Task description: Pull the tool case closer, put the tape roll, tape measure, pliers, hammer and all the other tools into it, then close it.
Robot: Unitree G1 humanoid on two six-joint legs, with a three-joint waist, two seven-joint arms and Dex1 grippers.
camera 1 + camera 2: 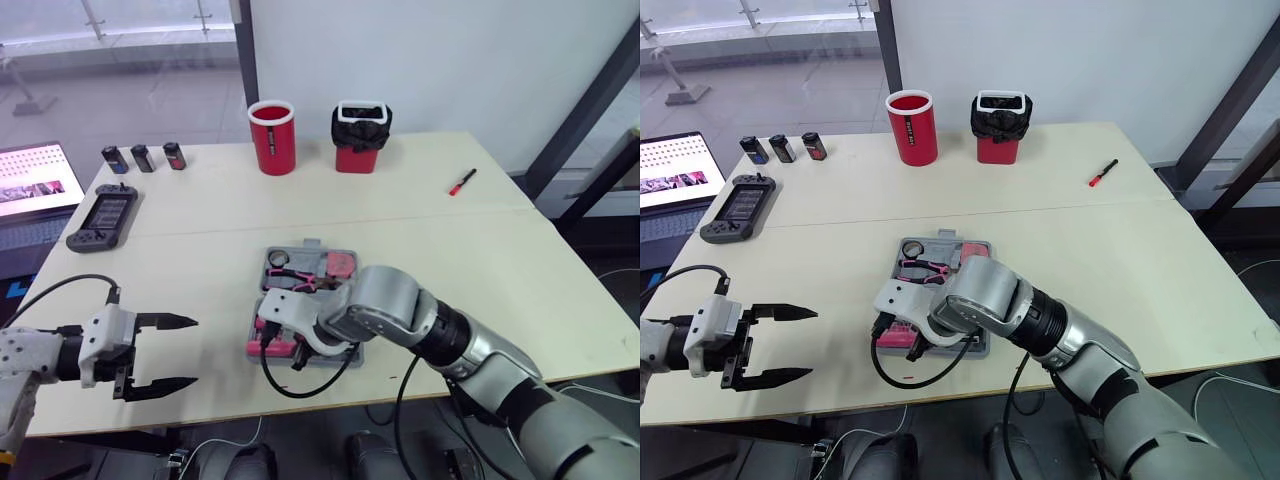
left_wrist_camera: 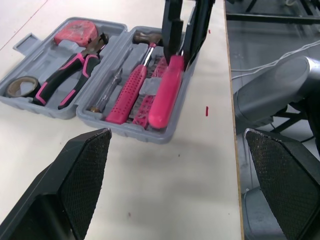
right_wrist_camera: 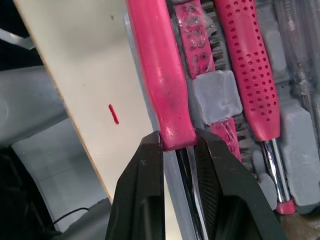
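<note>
The grey tool case (image 1: 311, 243) lies open near the table's front edge. Its far half holds a tape roll (image 2: 20, 86), pink-handled pliers (image 2: 75, 70) and a red tape measure (image 2: 76, 32). In the near half are a hammer (image 2: 130, 90) with a pink perforated grip and a thin clear screwdriver (image 2: 107, 92). My right gripper (image 3: 177, 142) hangs over the near half, shut on the end of a smooth pink-handled screwdriver (image 3: 160, 75) lying along the case's front rim. My left gripper (image 1: 193, 351) is open and empty at the front left, well clear of the case.
At the back stand a red cup (image 1: 273, 137) and a red container lined with a black bag (image 1: 360, 138). A red pen (image 1: 462, 181) lies back right. A handheld console (image 1: 104, 216), three small black items (image 1: 143, 157) and a laptop (image 1: 35, 185) sit at the left.
</note>
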